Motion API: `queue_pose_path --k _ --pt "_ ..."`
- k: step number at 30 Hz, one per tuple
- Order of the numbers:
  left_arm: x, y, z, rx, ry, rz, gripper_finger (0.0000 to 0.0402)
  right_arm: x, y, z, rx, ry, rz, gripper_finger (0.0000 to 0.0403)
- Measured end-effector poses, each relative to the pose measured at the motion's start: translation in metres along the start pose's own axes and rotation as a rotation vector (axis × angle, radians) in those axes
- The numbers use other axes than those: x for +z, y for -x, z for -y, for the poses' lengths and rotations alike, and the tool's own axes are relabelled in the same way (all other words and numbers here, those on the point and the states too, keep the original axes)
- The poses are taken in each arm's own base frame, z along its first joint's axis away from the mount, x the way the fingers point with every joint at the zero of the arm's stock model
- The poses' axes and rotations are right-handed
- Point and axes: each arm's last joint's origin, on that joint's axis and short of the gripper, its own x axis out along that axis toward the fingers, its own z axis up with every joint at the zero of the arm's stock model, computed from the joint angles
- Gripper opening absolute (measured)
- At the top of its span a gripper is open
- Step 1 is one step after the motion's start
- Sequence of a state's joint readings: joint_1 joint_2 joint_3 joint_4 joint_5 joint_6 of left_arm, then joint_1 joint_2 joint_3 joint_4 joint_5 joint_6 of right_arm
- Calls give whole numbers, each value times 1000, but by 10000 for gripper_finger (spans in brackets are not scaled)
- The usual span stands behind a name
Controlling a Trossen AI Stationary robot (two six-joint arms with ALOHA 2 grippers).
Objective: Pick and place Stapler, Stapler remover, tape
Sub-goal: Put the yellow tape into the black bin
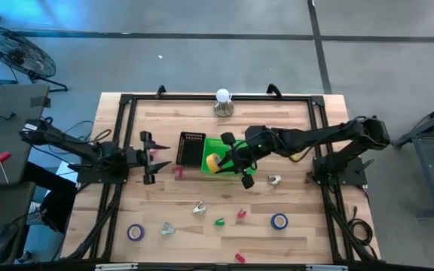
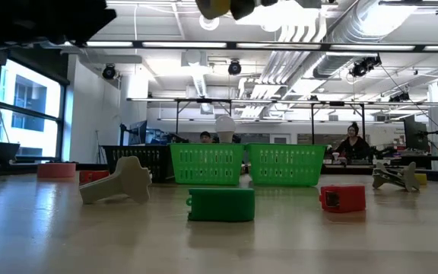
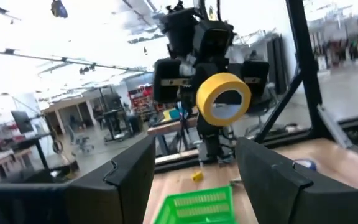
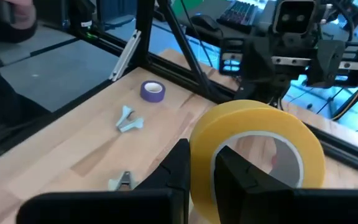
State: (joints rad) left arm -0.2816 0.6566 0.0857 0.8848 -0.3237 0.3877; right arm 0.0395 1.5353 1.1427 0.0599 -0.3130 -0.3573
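high view: right gripper [image 1: 224,162] clamped on the yellow ring-shaped tape roll [image 1: 213,162], held above the bright green slotted plastic basket [image 1: 218,144], near its edge toward the table front. a black slotted basket [image 1: 191,149] sits just beside the green one. left gripper [image 1: 154,157] moves over the left part of the table, fingers spread, nothing in them. a purple ring of tape [image 1: 135,232] and a blue ring of tape [image 1: 279,221] lie near the table front, well apart.

low view: yellow roll at top edge, well clear of the table; a small green block-shaped stapler [image 2: 220,204] in the foreground.

left wrist view: roll gripped upright, hollow centre facing this camera.

right wrist view: one finger [image 4: 176,171] outside the ring, one through the hollow.

risk, my reading: the roll hangs over the basket's edge, so letting go here could bounce it off the rim onto the wood.
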Motion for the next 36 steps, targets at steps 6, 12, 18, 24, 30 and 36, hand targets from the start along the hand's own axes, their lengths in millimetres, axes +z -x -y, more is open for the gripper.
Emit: queue_pose_path --k 6,12,18,24,30,36 --pt "3 -42 11 41 -97 -120 218 -4 -11 2 -13 52 34 31" --pt "10 -82 20 115 -115 -186 218 -4 -11 3 -15 65 39 31" --pt "10 -106 31 33 -112 -221 218 -4 -12 3 -33 66 33 31" --pt "15 -115 32 38 -97 -207 218 -6 -12 2 -23 60 9 31" --pt "21 -119 31 41 -90 -191 218 -6 -12 2 -17 76 10 31" --pt "11 -126 31 3 -91 -176 218 -7 -12 2 -14 75 7 31"
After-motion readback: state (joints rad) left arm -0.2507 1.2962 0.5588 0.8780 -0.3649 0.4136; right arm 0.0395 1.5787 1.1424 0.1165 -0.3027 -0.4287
